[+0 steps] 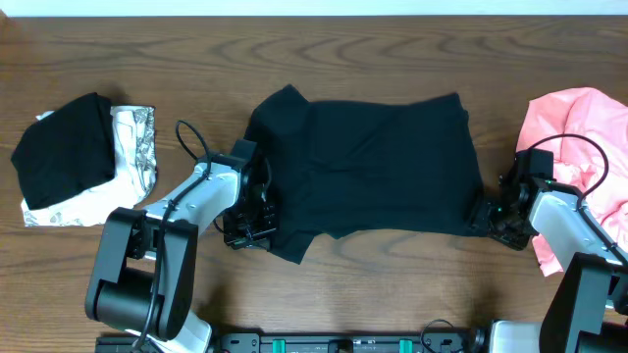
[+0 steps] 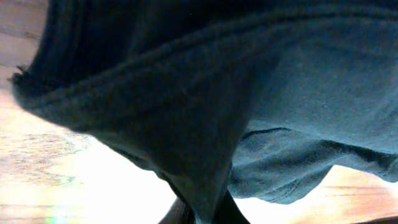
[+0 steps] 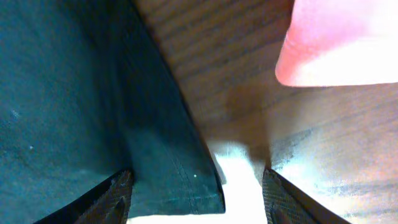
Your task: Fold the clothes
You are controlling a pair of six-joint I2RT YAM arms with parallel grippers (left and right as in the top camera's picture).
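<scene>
A black T-shirt (image 1: 373, 167) lies spread across the middle of the table. My left gripper (image 1: 250, 221) is shut on its lower left edge. In the left wrist view the dark cloth (image 2: 186, 112) rises bunched from between the closed fingertips of that gripper (image 2: 202, 214). My right gripper (image 1: 496, 218) stands open at the shirt's lower right corner. The right wrist view shows that hemmed corner (image 3: 174, 180) lying between the spread fingers (image 3: 118, 199) of the right gripper (image 3: 196, 202), nearer the right one.
A folded black garment (image 1: 64, 147) rests on a white-grey patterned one (image 1: 135, 147) at the far left. A salmon-pink garment (image 1: 579, 127) is heaped at the right edge, close behind my right arm; its edge (image 3: 336, 43) shows in the right wrist view.
</scene>
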